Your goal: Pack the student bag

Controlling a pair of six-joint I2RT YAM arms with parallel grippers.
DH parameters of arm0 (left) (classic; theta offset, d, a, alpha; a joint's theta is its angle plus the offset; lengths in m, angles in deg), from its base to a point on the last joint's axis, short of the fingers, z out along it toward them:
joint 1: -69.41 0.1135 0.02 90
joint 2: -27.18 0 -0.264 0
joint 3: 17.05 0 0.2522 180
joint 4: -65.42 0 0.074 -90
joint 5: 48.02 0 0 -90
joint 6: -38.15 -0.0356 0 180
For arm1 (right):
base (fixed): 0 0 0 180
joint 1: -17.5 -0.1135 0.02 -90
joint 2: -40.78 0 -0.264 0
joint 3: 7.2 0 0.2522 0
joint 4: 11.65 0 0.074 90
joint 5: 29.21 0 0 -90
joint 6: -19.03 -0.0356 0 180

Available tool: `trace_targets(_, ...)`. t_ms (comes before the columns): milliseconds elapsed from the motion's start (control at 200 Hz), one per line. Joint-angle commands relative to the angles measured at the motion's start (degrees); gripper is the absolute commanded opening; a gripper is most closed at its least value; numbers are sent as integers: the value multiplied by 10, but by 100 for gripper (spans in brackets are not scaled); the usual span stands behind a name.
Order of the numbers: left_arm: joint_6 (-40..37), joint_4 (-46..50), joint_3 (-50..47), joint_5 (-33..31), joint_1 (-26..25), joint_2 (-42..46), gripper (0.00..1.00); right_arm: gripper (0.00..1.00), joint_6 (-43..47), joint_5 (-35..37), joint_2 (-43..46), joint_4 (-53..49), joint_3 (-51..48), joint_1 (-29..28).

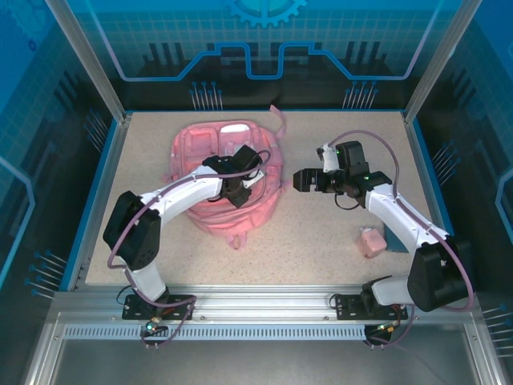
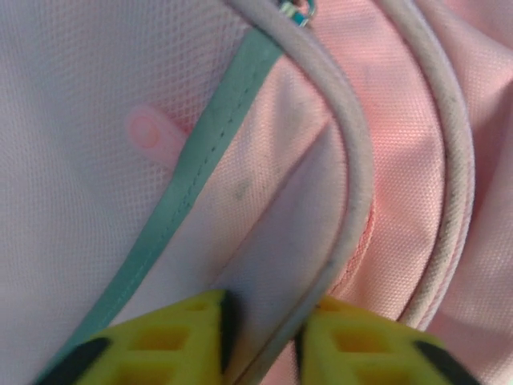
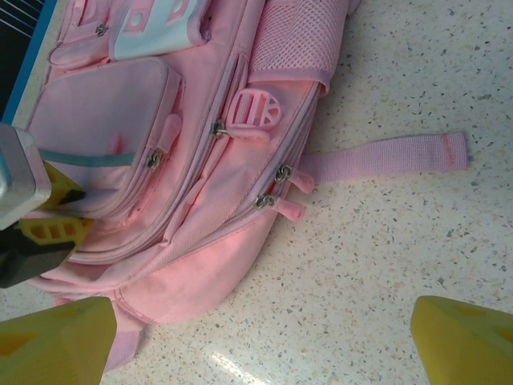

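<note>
The student bag (image 1: 192,148) is a soft pink backpack lying flat, front pockets up, on the speckled table. My left gripper (image 1: 237,192) is down on its near right part. In the left wrist view the yellow fingers (image 2: 160,345) straddle a fold of pink fabric with a pale piped edge (image 2: 357,168), beside a teal stripe (image 2: 208,144); my left gripper (image 2: 264,341) is closing on that fold. My right gripper (image 1: 298,179) hovers open just right of the bag. Between its fingertips (image 3: 56,341) lie bare table and the bag's lower corner (image 3: 184,281).
A loose pink strap (image 3: 385,156) lies out on the table to the bag's side. A small pink item (image 1: 370,241) sits by a teal piece (image 1: 394,237) near the right arm's base. A blue rim (image 1: 96,200) bounds the table.
</note>
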State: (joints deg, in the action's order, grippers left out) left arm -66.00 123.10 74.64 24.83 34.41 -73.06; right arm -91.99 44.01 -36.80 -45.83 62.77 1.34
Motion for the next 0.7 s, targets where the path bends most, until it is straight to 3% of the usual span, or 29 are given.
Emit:
trace_targets(0,-6,-16,11,-36,5,12,16,95,-3,-13,-3,-8,2,-1)
trace_targets(100,-9,-42,-9,-27,3,55,6,95,11,-37,-16,-12,12,-1)
trace_targets(240,-6,-101,-56,-10,2,142,0,92,37,-67,-54,-35,50,-14)
trace_targets(425,-10,-157,-117,30,2,238,0,83,61,-98,-116,-37,116,-43)
trace_targets(695,-7,-175,-154,44,2,288,0,63,126,-185,-214,-40,198,-57)
